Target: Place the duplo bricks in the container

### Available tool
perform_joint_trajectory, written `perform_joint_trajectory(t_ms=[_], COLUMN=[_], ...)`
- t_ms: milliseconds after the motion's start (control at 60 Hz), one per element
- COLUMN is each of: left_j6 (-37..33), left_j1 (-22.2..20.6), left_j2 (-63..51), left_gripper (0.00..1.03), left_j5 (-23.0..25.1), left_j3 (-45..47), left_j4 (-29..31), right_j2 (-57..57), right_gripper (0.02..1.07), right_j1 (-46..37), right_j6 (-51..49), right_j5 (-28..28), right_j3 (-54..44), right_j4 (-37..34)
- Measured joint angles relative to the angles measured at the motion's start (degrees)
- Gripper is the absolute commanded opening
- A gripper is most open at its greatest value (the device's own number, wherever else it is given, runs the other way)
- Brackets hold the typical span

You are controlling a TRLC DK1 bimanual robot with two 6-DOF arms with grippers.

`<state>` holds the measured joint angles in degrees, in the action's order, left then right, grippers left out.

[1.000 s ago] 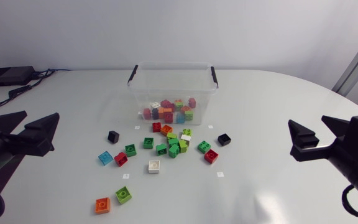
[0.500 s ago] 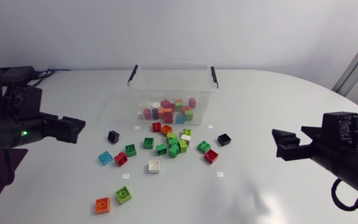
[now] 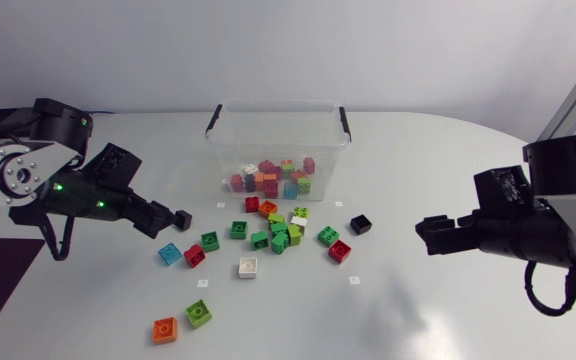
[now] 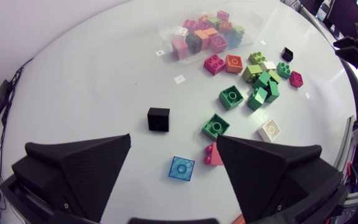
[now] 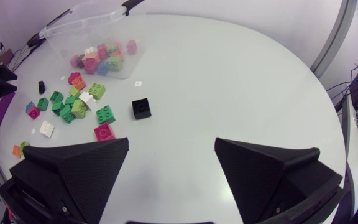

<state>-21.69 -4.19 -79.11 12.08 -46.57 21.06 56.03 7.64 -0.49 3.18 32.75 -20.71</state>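
Moved: both arms have swung in from the bench's sides since the earlier frames. The left gripper is now at the edge of the loose bricks, and the right gripper has come closer to the middle. The bricks lie as before.
Duplo bricks: about twenty square, studded plastic blocks lie loose on the bench in front of the container, in green, red, orange, white, black and blue. An orange brick and a lime brick sit apart, nearer the front edge.
Stored bricks: a pink, orange, blue and green heap lies on the container's floor.
Container: a clear, thin-walled plastic tub with rounded corners and a black handle at each end. It has no lid on.
Left fingers: broad matte wedges, spread wide and holding nothing. A black brick lies ahead of the gap and a translucent blue brick lies nearer to it.
Right fingers: textured black wedges, spread wide and holding nothing. A second black brick and a red brick lie ahead, well apart from the fingers.
Bench: a smooth white top with a rounded edge.
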Motion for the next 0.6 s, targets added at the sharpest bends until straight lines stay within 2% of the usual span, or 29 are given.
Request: perform_joint_trajectory(t_ms=[150,350,600], left_j6=[-1.1,-1.3,-1.5], left_j1=[0.3,1.9,2.1], left_j2=[-6.1,-12.3,-18.6], left_gripper=[0.94,0.93,0.85], left_j5=[2.4,3.1,3.1], left_j3=[0.2,0.8,0.8], left_j4=[-6.5,-14.2,-18.6], right_j2=[1.9,7.2,13.3], right_gripper=[1.02,1.02,1.02], right_j1=[2.9,3.1,3.7], right_j6=[-7.0,-10.3,-10.8], right_j5=[0.1,1.7,1.7], right_j3=[1.9,3.4,4.4], right_j4=[-2.2,-1.6,1.5])
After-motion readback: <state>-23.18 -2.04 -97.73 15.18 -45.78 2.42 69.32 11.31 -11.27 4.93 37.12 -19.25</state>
